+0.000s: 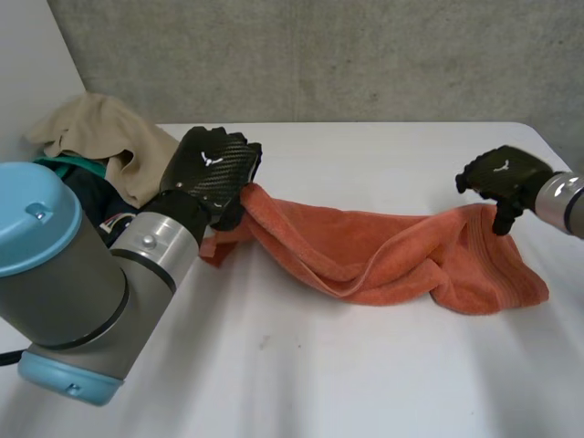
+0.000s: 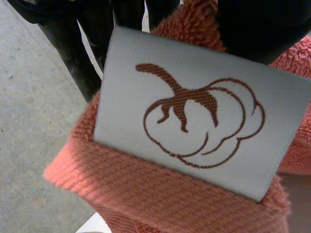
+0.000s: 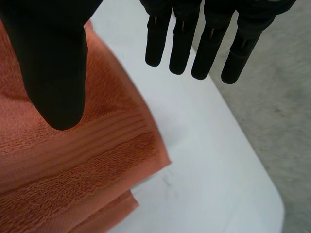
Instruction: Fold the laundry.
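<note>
Towel (image 1: 392, 260), orange terry, lies in a loose, rumpled band across the middle of the white table (image 1: 365, 383). It runs from near the far left corner toward the right edge, where its wider end rests in 2 uneven layers.

The left hand (image 1: 212, 173) has its fingers curled round the left end. In the left wrist view the bunched cloth (image 2: 146, 199) sits right under the palm, with a white sewn label (image 2: 189, 111) bearing a brown cotton-boll drawing facing the camera.

The right hand (image 1: 500, 182) hovers over the right end with nothing in it. In its wrist view the fingers (image 3: 182, 43) are straight and spread above bare tabletop just past the towel's corner. The thumb (image 3: 53, 63) hangs over the ribbed border (image 3: 73, 165); I cannot tell whether it touches.

The step in hand looks like getting both ends gripped so the towel can be spread flat before the 1st fold. To do it well, the right hand should probably come down on the corner nearest the right edge and pinch there, not mid-border, so that the edge pulls straight. Both hands would then draw apart evenly until the twist in the middle opens.

The left end is best kept clear of the beige garment (image 1: 109, 137) and dark garment (image 1: 91, 196) piled at the far left corner, which could snag.
</note>
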Robot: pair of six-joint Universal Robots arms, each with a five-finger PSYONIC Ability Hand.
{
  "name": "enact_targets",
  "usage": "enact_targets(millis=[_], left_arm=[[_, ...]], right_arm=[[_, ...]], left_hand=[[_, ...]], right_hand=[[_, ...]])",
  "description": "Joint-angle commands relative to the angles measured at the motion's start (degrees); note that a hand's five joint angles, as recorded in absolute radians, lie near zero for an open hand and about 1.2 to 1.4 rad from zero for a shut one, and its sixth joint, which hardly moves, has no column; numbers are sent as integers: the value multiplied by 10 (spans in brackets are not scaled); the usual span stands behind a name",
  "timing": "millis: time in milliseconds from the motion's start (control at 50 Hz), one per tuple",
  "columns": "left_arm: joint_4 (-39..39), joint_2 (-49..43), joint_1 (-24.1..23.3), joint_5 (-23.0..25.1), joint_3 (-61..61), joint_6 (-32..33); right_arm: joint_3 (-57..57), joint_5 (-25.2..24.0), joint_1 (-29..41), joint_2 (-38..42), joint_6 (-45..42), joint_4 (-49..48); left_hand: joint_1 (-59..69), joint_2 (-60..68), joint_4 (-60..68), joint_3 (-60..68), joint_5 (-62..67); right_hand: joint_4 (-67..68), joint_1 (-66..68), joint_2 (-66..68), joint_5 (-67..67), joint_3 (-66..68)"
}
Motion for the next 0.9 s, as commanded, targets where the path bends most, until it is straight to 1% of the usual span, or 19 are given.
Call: enact_targets(millis=[20, 80, 100, 120, 180, 240, 280, 320, 340, 420, 500, 540, 580, 640, 720, 740, 780, 820, 900], left_arm=[[1, 6, 0, 0, -8, 0], [1, 7, 3, -2, -8, -1], [1, 7, 4, -2, -8, -2], [-1, 7, 4, -3, -7, -1], [-4, 14, 7, -4, -7, -1], [-6, 37, 19, -4, -8, 0], [-10, 55, 36, -4, -8, -3], [-18, 65, 44, -5, -8, -9], [-24, 71, 47, -5, -7, -13], [-88, 95, 54, -7, 8, -35], [-177, 104, 53, -6, 45, -60], [-207, 99, 55, -5, 55, -64], [-238, 89, 53, -4, 64, -66], [-252, 57, 52, -3, 68, -64], [-256, -25, 49, -7, 90, -61], [-257, -58, 49, -7, 103, -59], [-257, -95, 50, -8, 122, -58], [-257, -149, 51, -9, 166, -48], [-253, -212, 49, -9, 271, -14]], right_arm=[[-23, -30, 0, 77, 3, -10], [-38, -32, 1, 93, 10, -20], [-41, -31, 1, 93, 10, -21], [-47, -28, 1, 88, 11, -22], [-44, -21, -1, 65, 14, -19], [-20, -6, -7, -9, 18, -5], [9, 6, -23, -89, 7, 29], [23, 13, -45, -141, -7, 60], [32, 16, -70, -190, -26, 87], [49, 24, -116, -293, -59, 149], [80, 23, -125, -358, -63, 194], [104, 25, -123, -370, -65, 203], [131, 37, -109, -369, -69, 205], [151, 63, -71, -351, -80, 204], [149, 134, 0, -253, -98, 196], [141, 166, 22, -212, -103, 188], [127, 194, 35, -178, -103, 175], [99, 222, 42, -133, -99, 134], [36, 241, 46, -79, -94, 33]], left_hand=[[156, 114, 112, 115, 140], [156, 114, 112, 115, 140], [156, 114, 112, 115, 140], [156, 114, 112, 115, 140], [156, 114, 112, 115, 140], [156, 114, 112, 115, 140], [156, 114, 112, 115, 140], [156, 114, 112, 115, 140], [156, 114, 112, 115, 140], [156, 114, 112, 115, 140], [156, 114, 112, 115, 140], [156, 114, 112, 115, 140], [156, 114, 112, 115, 140], [156, 114, 112, 115, 140], [156, 114, 112, 115, 140], [156, 114, 112, 115, 140], [156, 114, 112, 115, 140], [156, 114, 112, 115, 140], [156, 114, 112, 115, 140]], right_hand=[[70, 59, 63, 86, 65], [335, 324, 329, 351, 330], [469, 458, 463, 485, 464], [519, 509, 513, 536, 515], [520, 509, 514, 536, 516], [520, 509, 514, 536, 516], [520, 509, 514, 536, 516], [520, 509, 514, 536, 516], [520, 509, 514, 536, 516], [520, 509, 514, 536, 516], [520, 509, 514, 536, 516], [520, 509, 514, 536, 516], [520, 509, 514, 536, 516], [520, 509, 514, 536, 516], [520, 509, 514, 536, 516], [520, 509, 514, 536, 516], [520, 509, 514, 536, 516], [520, 509, 514, 536, 516], [520, 509, 514, 536, 516]])
